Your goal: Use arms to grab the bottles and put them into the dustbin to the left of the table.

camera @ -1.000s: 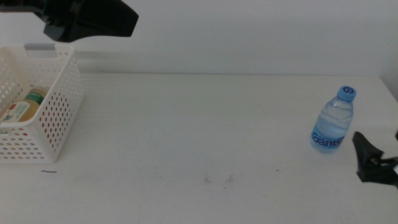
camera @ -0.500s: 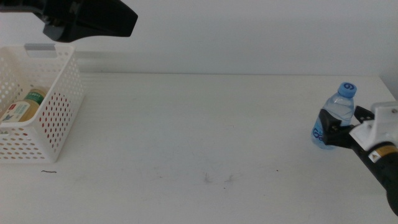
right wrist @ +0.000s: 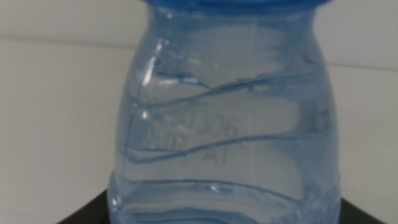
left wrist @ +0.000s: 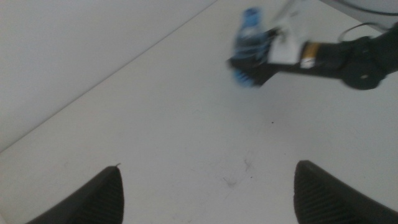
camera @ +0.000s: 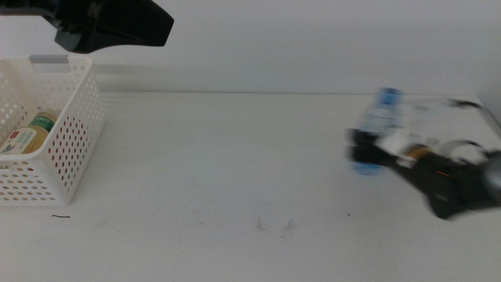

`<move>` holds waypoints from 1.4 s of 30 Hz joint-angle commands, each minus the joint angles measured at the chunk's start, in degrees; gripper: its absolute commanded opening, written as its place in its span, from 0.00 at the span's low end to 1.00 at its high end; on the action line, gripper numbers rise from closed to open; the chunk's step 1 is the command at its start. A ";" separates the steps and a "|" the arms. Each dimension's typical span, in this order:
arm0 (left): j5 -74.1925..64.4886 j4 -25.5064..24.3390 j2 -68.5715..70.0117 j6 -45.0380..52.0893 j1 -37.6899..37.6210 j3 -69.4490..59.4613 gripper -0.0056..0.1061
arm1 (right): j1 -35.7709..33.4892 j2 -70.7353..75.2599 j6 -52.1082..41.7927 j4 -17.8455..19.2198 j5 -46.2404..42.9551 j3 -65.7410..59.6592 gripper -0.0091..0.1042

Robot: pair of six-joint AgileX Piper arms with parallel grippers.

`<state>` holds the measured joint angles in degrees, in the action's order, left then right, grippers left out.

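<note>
Middle view: the dustbin (camera: 55,133) stands at the far left of the table (camera: 235,164), with the tea bottle (camera: 30,135) lying inside it. The left gripper (camera: 117,23) hangs above the dustbin's rear corner. At the right side of the table, the water bottle (camera: 374,131) sits between the jaws of the right gripper (camera: 368,150), whose arm reaches in from the right edge. The middle of the table separates dustbin and bottle, well apart.
</note>
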<state>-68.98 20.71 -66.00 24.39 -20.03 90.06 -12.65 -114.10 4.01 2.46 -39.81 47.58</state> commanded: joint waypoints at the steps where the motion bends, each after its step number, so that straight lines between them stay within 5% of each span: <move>1: 0.76 0.28 0.06 -0.50 -0.32 -0.17 0.89 | -6.75 -0.37 0.10 2.54 2.83 6.92 0.06; 12: 0.76 0.28 0.06 -0.50 -0.32 -0.17 0.89 | -21.47 -19.37 -5.76 0.15 11.76 36.71 0.13; 15: 0.76 0.28 0.06 -0.50 -0.32 -0.17 0.89 | -22.60 -20.96 -5.59 0.03 12.21 37.58 0.33; 19: 0.76 0.28 0.06 -0.50 -0.32 -0.17 0.89 | -23.63 -19.32 -5.37 -4.63 20.22 37.58 0.87; 20: 0.76 0.28 0.06 -0.50 -0.32 -0.17 0.89 | -23.88 -17.86 -5.88 -4.82 24.94 37.58 0.89; 32: 0.76 0.28 0.06 -0.50 -0.32 -0.17 0.89 | -23.90 24.81 -1.05 -2.46 70.07 29.28 0.85; 36: 0.76 0.28 0.06 -0.50 -0.32 -0.17 0.89 | -23.90 35.49 -0.11 2.00 72.37 29.28 0.85; 42: 0.76 0.28 0.06 -0.50 -0.32 -0.17 0.89 | -23.90 39.28 2.86 3.27 74.48 29.28 0.85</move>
<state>-68.98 20.82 -66.00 24.31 -20.03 90.06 -36.50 -74.85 6.38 4.83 33.56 77.40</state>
